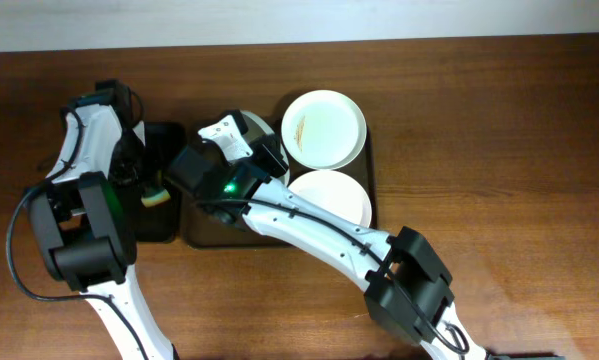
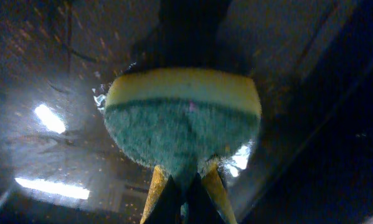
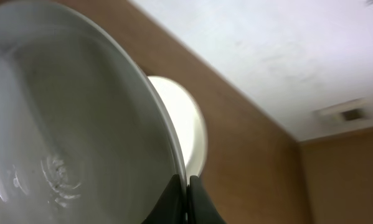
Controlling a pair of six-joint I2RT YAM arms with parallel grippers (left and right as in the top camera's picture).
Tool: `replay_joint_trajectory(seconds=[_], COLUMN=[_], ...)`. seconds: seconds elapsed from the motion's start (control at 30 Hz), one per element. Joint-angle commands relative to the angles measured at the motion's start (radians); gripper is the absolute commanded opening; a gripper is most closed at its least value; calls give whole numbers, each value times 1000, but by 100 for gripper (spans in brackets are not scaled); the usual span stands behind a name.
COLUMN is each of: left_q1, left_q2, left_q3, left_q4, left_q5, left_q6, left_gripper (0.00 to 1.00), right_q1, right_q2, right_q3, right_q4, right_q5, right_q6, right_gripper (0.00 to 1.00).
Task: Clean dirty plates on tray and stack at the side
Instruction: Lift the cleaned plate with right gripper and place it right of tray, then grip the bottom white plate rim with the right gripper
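Right gripper (image 3: 187, 199) is pinching the rim of a tilted plate (image 3: 61, 124) over the brown tray's (image 1: 207, 236) left end. Left gripper (image 2: 185, 193) is squeezing a sponge (image 2: 183, 118) above the wet black tray (image 1: 169, 228). A smeared plate (image 1: 323, 128) and a plain plate (image 1: 331, 197) are lying on the brown tray's right half.

On my feed the sponge (image 2: 183, 118) is yellow on top, green scrubby underneath. The gripped plate (image 3: 61, 124) looks glossy white-grey. The back plate (image 1: 323, 128) is white with yellowish-brown streaks, the front plate (image 1: 334, 195) plain white. The tray (image 1: 370, 175) is dark glossy brown, the small tray (image 1: 164, 225) black, the table (image 1: 499, 150) wood-grain brown.
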Motion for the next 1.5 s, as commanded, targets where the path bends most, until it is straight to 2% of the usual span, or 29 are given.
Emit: replay_joint_trajectory(seconds=[0.0,0.1,0.17,0.23,0.3,0.37,0.4,0.43,0.47,0.53,0.57,0.6,0.7,0.9,0.93,0.97,1.0,1.07,1.13,1.3,1.47], left_q1=[5,4,4,4,4,6,6,6,6,6,6,6,6,6,6,6,6,6,6,6,6], left_q2=[0,0,0,0,0,0,0,0,0,0,0,0,0,0,0,0,0,0,0,0,0], left_q3=[-86,-111,-111,-111,-111,-111,-111,-111,-111,-111,-111,-111,-111,-111,-111,-111,-111,-111,-111,-111,-111], left_q4=[70,108,107,106,107,107,107,107,107,107,107,107,118,126,127,129,129,130,136,136,137], left_q5=[-17,-16,-16,-16,-16,-16,-16,-16,-16,-15,-15,-15,-13,-13,-13,-13,-12,-12,-13,-13,-13], left_q6=[5,5,5,5,5,5,5,5,5,5,5,5,5,5,5,5,5,5,5,5,5], left_gripper=[1,0,1,1,0,1,1,1,0,1,1,0,0,1,0,1,1,1,0,0,0], right_q1=[-71,-64,-66,-79,-176,-364,-474,-681,-821,-1027,-1081,-1155,-1236,-1254,-1254,-1254,-1254,-1202,-1068,-735,-645], right_q2=[-32,-34,-53,-150,-326,-464,-502,-521,-508,-465,-449,-426,-418,-418,-418,-420,-423,-478,-493,-400,-201], right_q3=[23,23,23,23,23,23,23,23,18,-55,-106,-215,-463,-819,-842,-839,-797,-637,-546,-598,-599], right_q4=[-40,-27,-23,-13,-26,-87,-128,-205,-261,-305,-293,-246,-22,323,349,341,267,81,0,-19,-44], right_q5=[-95,148,169,159,-26,-311,-451,-651,-776,-853,-855,-871,-985,-970,-969,-985,-1045,-1181,-1320,-1306,-1290], right_q6=[64,64,72,104,105,105,106,127,127,126,123,122,97,97,97,97,92,66,75,229,198], right_gripper=[4,4,4,4,4,4,4,4,4,4,4,4,4,4,11,48,51,50,50,50,49])
